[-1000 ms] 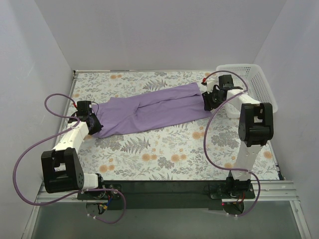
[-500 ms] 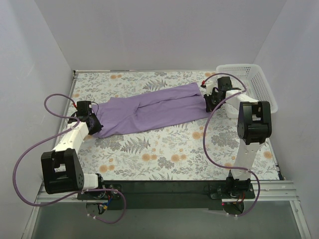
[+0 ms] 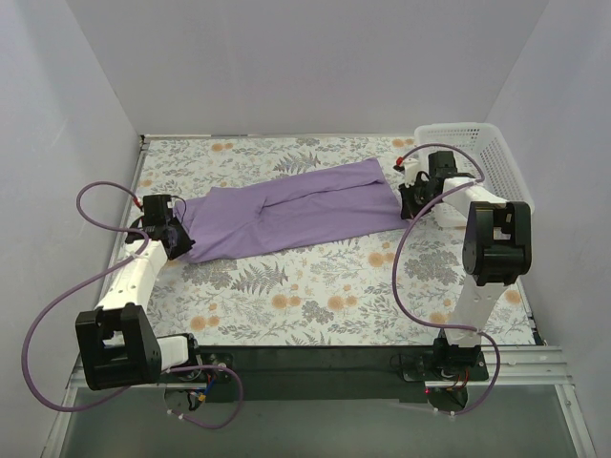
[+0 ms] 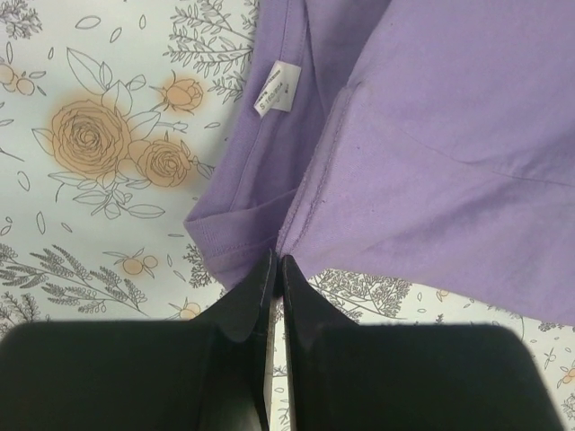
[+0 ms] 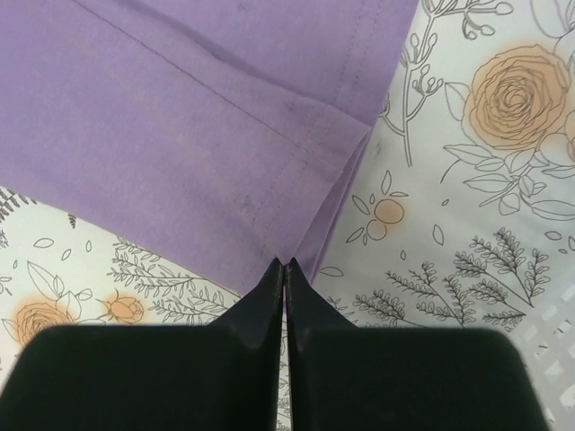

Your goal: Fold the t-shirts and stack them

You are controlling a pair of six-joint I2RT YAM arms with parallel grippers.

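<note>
Top external: floral tabletop (image 3: 315, 296) under t-shirt (image 3: 286, 212), 3 pale walls (image 3: 305, 67); basket (image 3: 500, 164) contents unclear.

One t-shirt (image 3: 286, 212) is counted, lavender, with one white label (image 4: 277, 88) showing. One mesh basket (image 3: 482, 157) is tallied, and one floral table (image 3: 315, 296). Two grippers are counted: the left gripper (image 4: 277, 265) and the right gripper (image 5: 285, 265).

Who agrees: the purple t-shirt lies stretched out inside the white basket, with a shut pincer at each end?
No. The t-shirt lies stretched out on the floral table, not inside the white basket, as the top view shows. The left pincer and right pincer are shut at its ends.
</note>
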